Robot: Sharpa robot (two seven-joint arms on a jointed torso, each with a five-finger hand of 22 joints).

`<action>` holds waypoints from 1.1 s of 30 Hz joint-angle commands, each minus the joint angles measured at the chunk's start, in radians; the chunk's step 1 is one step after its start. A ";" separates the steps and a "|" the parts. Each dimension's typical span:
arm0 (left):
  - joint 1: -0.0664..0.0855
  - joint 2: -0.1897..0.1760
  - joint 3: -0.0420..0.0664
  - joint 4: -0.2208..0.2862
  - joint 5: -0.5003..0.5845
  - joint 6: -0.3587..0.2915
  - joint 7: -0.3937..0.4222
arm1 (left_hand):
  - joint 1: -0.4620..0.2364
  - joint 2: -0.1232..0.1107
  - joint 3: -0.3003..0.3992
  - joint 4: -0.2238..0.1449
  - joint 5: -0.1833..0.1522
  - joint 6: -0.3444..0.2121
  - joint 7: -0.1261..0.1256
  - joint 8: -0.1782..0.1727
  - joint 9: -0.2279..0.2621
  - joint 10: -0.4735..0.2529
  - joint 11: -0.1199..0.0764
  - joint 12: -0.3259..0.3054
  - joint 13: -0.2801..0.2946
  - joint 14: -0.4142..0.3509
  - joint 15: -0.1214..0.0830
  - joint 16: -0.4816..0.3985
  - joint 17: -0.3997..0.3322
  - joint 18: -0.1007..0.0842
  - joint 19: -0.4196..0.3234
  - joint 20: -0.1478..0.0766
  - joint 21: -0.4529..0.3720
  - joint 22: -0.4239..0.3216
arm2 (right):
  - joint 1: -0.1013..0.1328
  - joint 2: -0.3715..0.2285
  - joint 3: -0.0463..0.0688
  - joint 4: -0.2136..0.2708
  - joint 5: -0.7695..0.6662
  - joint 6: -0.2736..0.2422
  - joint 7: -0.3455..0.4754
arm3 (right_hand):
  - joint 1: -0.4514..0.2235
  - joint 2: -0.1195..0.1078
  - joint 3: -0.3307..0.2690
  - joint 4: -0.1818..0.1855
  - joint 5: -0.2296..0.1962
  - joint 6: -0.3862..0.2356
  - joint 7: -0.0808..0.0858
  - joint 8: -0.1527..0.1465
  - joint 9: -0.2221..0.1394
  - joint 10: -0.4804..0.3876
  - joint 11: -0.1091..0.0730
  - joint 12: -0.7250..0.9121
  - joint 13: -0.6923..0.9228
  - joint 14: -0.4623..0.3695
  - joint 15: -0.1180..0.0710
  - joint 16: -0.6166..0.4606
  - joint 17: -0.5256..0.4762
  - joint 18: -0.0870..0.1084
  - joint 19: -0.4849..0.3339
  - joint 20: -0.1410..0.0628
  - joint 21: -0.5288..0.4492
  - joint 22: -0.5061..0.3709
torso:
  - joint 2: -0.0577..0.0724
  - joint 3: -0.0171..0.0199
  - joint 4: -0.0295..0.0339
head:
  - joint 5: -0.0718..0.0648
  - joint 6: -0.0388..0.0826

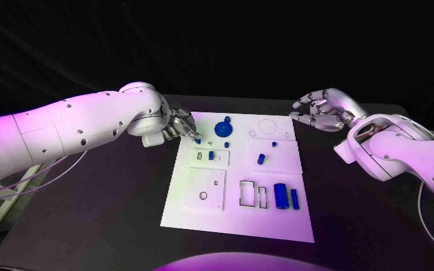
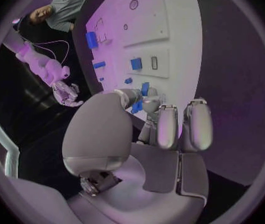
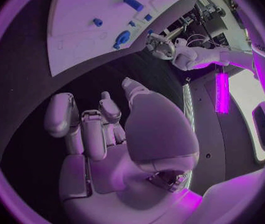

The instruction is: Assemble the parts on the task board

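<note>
left hand (image 1: 172, 127) pinches a blue part (image 1: 197, 140) at the task board's (image 1: 237, 224) edge.

Black table (image 1: 108, 221), apparently dark drapes (image 1: 217, 26) behind.

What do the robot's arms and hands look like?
Both arms are smooth, rounded white shells dotted with small dark screw holes. The left hand and right hand are shiny silver metal with jointed fingers and paler pads. Thin cables hang under the left arm.

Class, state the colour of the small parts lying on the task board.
Blue: the parts on the white task board show best in the head view.
</note>
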 commanded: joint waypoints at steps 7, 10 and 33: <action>-0.022 -0.022 -0.003 0.061 -0.041 -0.077 0.011 | -0.005 -0.016 0.194 -0.183 0.008 0.014 -0.004 0.007 0.075 0.013 -0.002 0.007 0.005 0.043 -0.011 0.002 0.040 -0.002 0.012 0.001 0.007 0.009 | -0.002 0.001 0.000 -0.002 -0.003 0.002 0.005 | -0.002 0.001 0.000 0.010 0.003 -0.005 -0.004 0.004 0.002 -0.006 -0.001 -0.005 -0.001 0.045 -0.009 -0.007 0.017 0.014 -0.006 0.000 -0.005 -0.002 | -0.001 0.0006 -0.0006 | 0.005 -0.002; -0.030 -0.024 -0.004 0.070 -0.079 -0.079 0.010 | -0.007 -0.017 0.197 -0.185 0.009 0.015 -0.004 0.007 0.075 0.014 -0.003 0.006 0.003 0.044 -0.012 0.002 0.041 -0.002 0.012 0.001 0.008 0.009 | -0.003 0.002 0.000 -0.002 -0.003 0.001 0.005 | -0.002 0.001 0.000 0.010 0.003 -0.005 -0.004 0.004 0.002 -0.006 -0.001 -0.005 -0.001 0.045 -0.009 -0.007 0.017 0.014 -0.006 0.000 -0.005 -0.002 | -0.001 0.0000 -0.0014 | 0.005 -0.002; -0.061 -0.023 -0.006 0.099 -0.201 -0.048 0.007 | -0.016 -0.026 0.211 -0.191 0.010 0.022 -0.007 0.011 0.076 0.020 -0.005 0.008 0.008 0.044 -0.013 0.002 0.040 -0.002 0.013 -0.001 0.008 0.010 | -0.005 0.000 0.000 0.000 -0.002 0.001 0.006 | -0.002 0.001 0.000 0.010 0.003 -0.005 -0.004 0.004 0.002 -0.006 -0.001 -0.005 -0.001 0.045 -0.009 -0.007 0.017 0.014 -0.006 0.000 -0.005 -0.002 | 0.000 0.0007 -0.0008 | 0.009 -0.010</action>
